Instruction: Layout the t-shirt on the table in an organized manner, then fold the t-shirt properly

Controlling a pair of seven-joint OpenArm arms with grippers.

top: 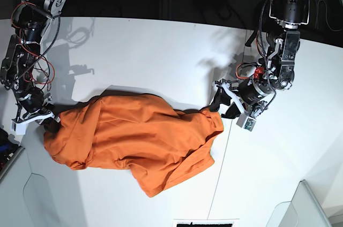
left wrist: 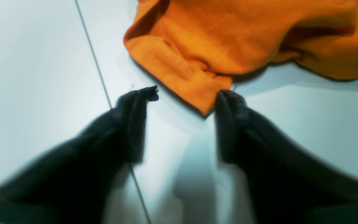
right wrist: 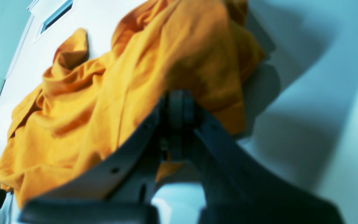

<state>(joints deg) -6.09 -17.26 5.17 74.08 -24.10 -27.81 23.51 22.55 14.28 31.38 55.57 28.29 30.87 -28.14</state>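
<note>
Crumpled bright orange cloth t-shirt point(top: 139, 141) lying on matte white table point(top: 150, 55), long axis left-right. Right hand point(right wrist: 176, 107) pinching one end; left hand point(left wrist: 186, 95) spread beside hem.

base: overhead, far, faces down on surface point(top: 161, 55) | wrists: close, low, behind each hand | shared: t-shirt point(top: 139, 136)

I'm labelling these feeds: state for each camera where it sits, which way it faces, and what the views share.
Left wrist: behind the open left gripper, facing down at a hemmed corner of the t-shirt on the table.
Right wrist: behind the right gripper, shut on bunched t-shirt cloth.
Base: overhead, facing down on both arms and the whole table.
Shared: all three show the orange t-shirt.
</note>
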